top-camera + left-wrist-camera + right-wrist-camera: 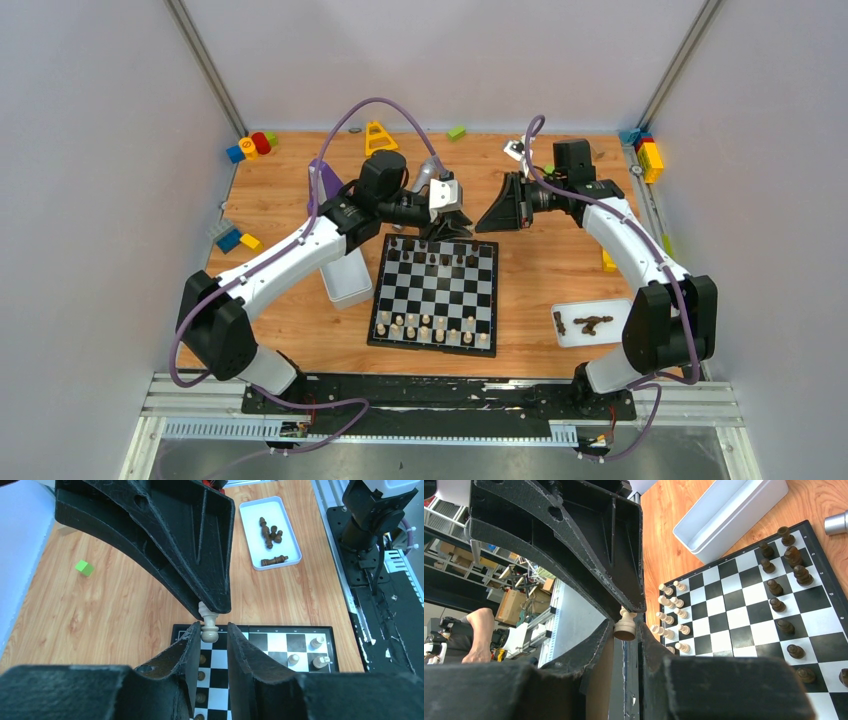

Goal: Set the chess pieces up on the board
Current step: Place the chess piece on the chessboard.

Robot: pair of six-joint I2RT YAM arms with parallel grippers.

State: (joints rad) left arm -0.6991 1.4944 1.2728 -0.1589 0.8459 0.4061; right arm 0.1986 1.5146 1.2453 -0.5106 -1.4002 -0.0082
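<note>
Both grippers meet in the air over the far edge of the chessboard. My right gripper is shut on a white chess piece, with its base wedged between both fingers. The left gripper is open around the same piece: its left finger touches the piece and a gap shows on the right side. Dark pieces stand along the board's far rows. White pieces stand along the near rows.
A white tray holding several dark pieces lies right of the board. An empty white bin sits at the board's left edge. Toy blocks are scattered at the table's back and sides, and one green block lies apart.
</note>
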